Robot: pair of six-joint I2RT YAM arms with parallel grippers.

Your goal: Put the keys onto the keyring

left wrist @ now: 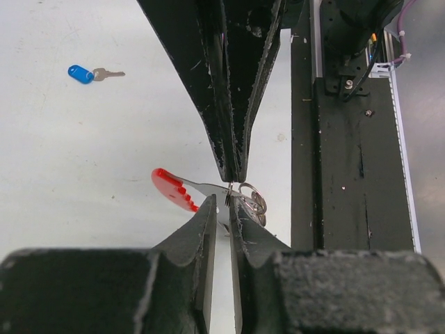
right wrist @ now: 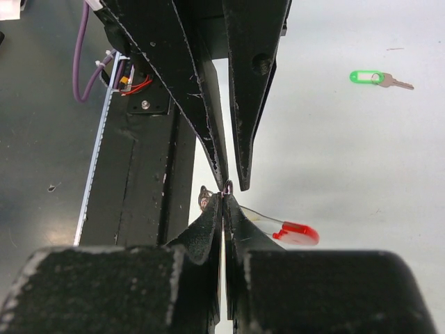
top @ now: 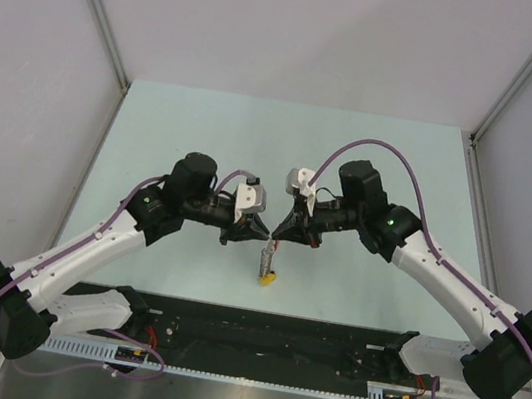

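Left gripper (left wrist: 222,203) and right gripper (right wrist: 224,198) meet tip to tip over the middle of the table (top: 206,129), and the keyring (left wrist: 208,188) sits between them. The right gripper's jaws are pressed together, with a small loop of the keyring's wire showing just at their tips. The left gripper's jaws stand a thin slit apart around the silver part of the keyring. Its own fingers block the contact, so whether they pinch the metal cannot be told.

From the left wrist, the red piece (left wrist: 172,188) sticks out to one side of the tips and a small knot of rings (left wrist: 254,200) to the other. From above, the fingertips cover the rings but not all of the red piece; a grey body and a yellow cap (top: 270,279) also show, reaching toward the arm bases. Whether that end rests on the table or hangs free is not clear.

Lying flat on the table well apart from the keyring is the blue key (left wrist: 85,74), seen only by the left wrist. The green key (right wrist: 372,78) lies likewise, seen only by the right wrist. Neither shows in the top view.
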